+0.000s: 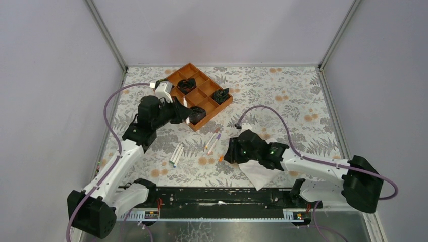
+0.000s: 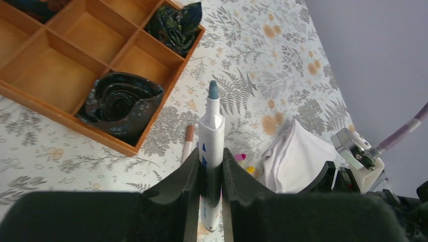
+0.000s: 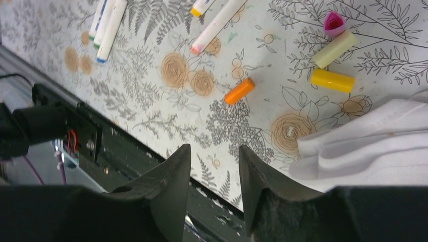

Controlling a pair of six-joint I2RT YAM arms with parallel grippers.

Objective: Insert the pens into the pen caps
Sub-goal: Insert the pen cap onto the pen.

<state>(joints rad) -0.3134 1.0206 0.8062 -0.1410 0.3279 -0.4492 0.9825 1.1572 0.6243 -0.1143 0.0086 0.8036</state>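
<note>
Floral-patterned table (image 1: 282, 101) spread out under me, and at its far left sits the wooden tray (image 1: 214, 115), split into compartments, with dark rolled cloths (image 2: 121, 103) tucked into several of them. Down by my right arm, a folded white cloth (image 1: 257, 174) lies close to the near edge. Now my left gripper (image 2: 210, 161): it's up beside the tray's near corner, lifted above the table and clamped tight on a white pen (image 2: 211, 131). The barrel is pinched between both fingers, with the uncapped blue-grey tip poking out past them. My right gripper (image 3: 214, 161) hangs low over the table by the near edge, jaws apart, nothing between them, the white cloth just to its side. Between my arms, a few pens (image 1: 176, 154) lie side by side, and another pair (image 1: 213, 141) lies closer to the tray, all flat on the table. And the smallest bits, out in front of my right fingers: an orange cap (image 3: 239, 91) on its own, then a yellow cap (image 3: 332, 80), a pale yellow cap (image 3: 334, 49) and a pink cap (image 3: 334, 22) clustered near the white cloth's edge, all lying loose.
</note>
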